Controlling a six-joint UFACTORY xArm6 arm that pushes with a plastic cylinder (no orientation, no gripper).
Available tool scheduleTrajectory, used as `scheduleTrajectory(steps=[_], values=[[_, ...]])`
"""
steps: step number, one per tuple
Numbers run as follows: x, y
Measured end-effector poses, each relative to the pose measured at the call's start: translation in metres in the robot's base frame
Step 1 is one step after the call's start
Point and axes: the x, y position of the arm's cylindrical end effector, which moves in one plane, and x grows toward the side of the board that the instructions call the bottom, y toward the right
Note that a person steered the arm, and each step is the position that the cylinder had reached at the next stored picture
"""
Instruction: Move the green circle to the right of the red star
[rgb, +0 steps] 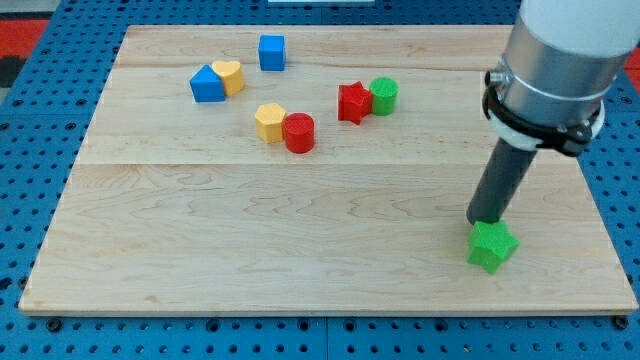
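Note:
The green circle (383, 96) is a short green cylinder in the upper middle of the wooden board. It touches the right side of the red star (353, 102). My tip (486, 220) is far from both, at the view's lower right. It stands just above and against the top edge of a green star (492, 246).
A red cylinder (298, 132) touches a yellow hexagon-like block (269, 122) left of the red star. A blue block (207, 84) and a yellow heart (230, 76) sit together at upper left, with a blue cube (271, 52) above. The board's right edge (600, 210) is near my tip.

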Motion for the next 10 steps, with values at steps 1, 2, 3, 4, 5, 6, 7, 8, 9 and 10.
scheduleTrajectory(steps=[1, 2, 3, 4, 5, 6, 7, 8, 9, 10], values=[[-0.051, 0.025], [-0.121, 0.033], [-0.174, 0.015], [-0.215, -0.019], [-0.239, -0.069], [-0.232, -0.127], [-0.202, -0.102], [-0.202, -0.080], [-0.203, -0.080], [-0.213, -0.080]])
